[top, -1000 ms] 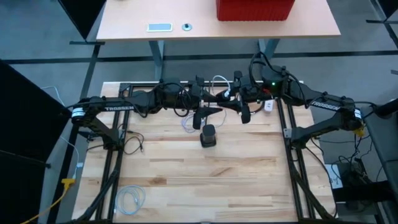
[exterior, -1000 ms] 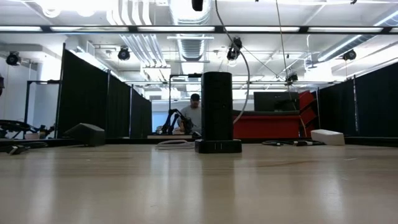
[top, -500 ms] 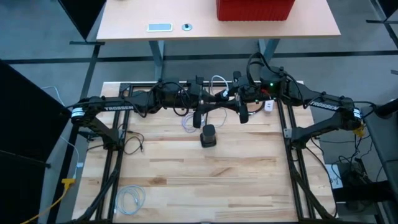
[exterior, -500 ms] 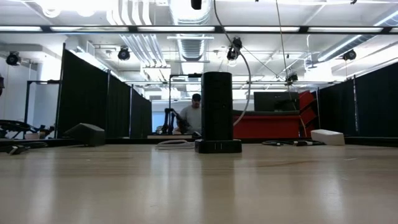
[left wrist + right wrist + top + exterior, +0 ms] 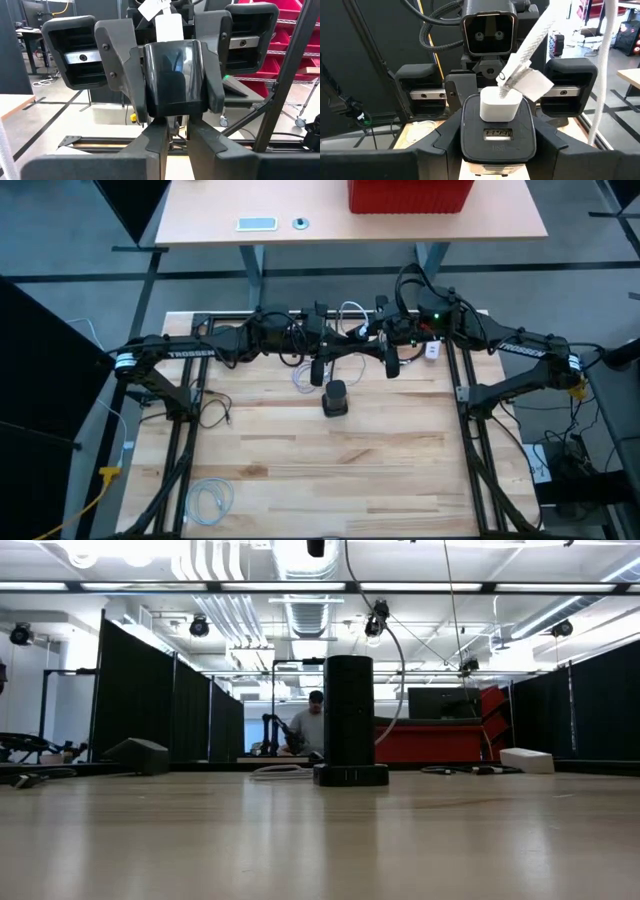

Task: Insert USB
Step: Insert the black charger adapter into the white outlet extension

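Note:
A black cylinder hub (image 5: 335, 398) stands upright on its base on the wooden table, mid-table toward the far edge; the low view shows it as hub (image 5: 349, 720). Above and beyond it the two arms meet tip to tip. My right gripper (image 5: 497, 142) is shut on a black block (image 5: 497, 132) with a slot in its face. A white plug (image 5: 500, 105) with a white cable and a tag sits on top of the block. My left gripper (image 5: 177, 135) faces it, fingers nearly together just under the block (image 5: 172, 80). My right gripper pinches the black block by its two side faces (image 5: 145, 85) between the fingers (image 5: 117, 70), coming level from the table's right. The block is lifted clear of the table and upright, with the white plug (image 5: 167, 25) on top. My left gripper stands close under the block; whether it touches it, I cannot tell.
White cable (image 5: 350, 313) loops around the grippers, and more lies on the table at the cable end (image 5: 303, 377). A cable coil (image 5: 212, 498) lies near the left near corner. A black cord (image 5: 215, 415) lies by the left arm's base. Bare wood shows in front of the hub.

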